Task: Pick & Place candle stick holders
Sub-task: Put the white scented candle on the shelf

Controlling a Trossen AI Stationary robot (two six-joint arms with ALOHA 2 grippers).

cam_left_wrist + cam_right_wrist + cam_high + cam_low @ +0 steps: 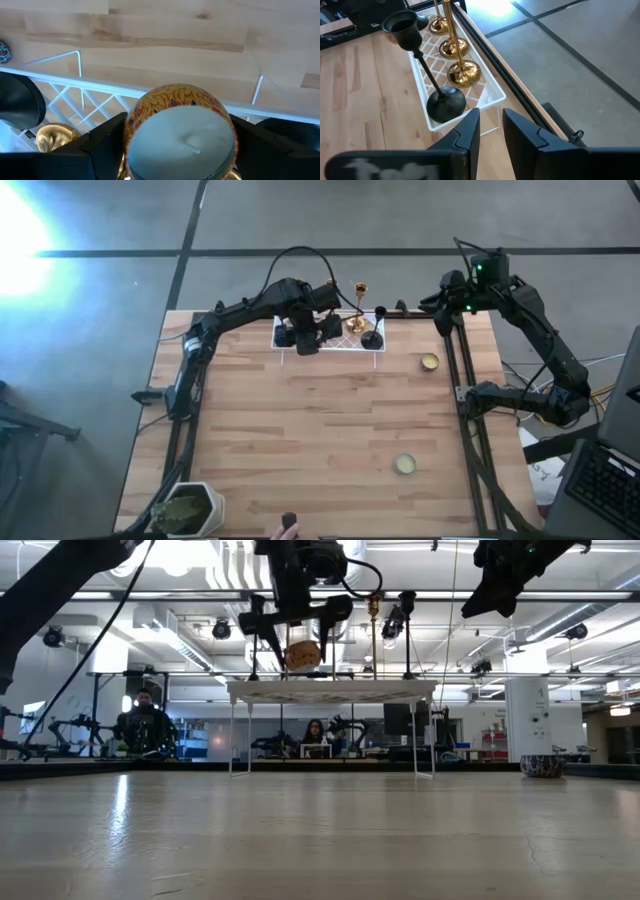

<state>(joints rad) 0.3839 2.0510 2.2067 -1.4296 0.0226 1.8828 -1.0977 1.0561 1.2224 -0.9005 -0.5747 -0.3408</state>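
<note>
**Gold-patterned cup held over the tray**

Gold and red swirls cover the outside of the low round cup [181, 134], and pale wax with a short wick fills it. The left claw [177, 145] pinches this cup by its sides, above the white lattice tray [362, 344] at the far edge of the wooden surface [320, 420]. In the low view the cup [302, 655] hangs clear of the tray top.

On the tray stand a black holder [426, 65] with a cup top, thin stem and bulb base, and slim shiny gold sticks on round bases [464, 73], set in a row beside it. Two more cups sit on the bare surface: one [429, 362] near the right rail, another [404, 464] nearer the front. No writing can be read on any of them.

The right claw [491, 131] hovers past the tray's right end, fingers slightly apart and empty. A white pot with a plant [192, 507] stands at the front left corner. People sit in the room behind.
</note>
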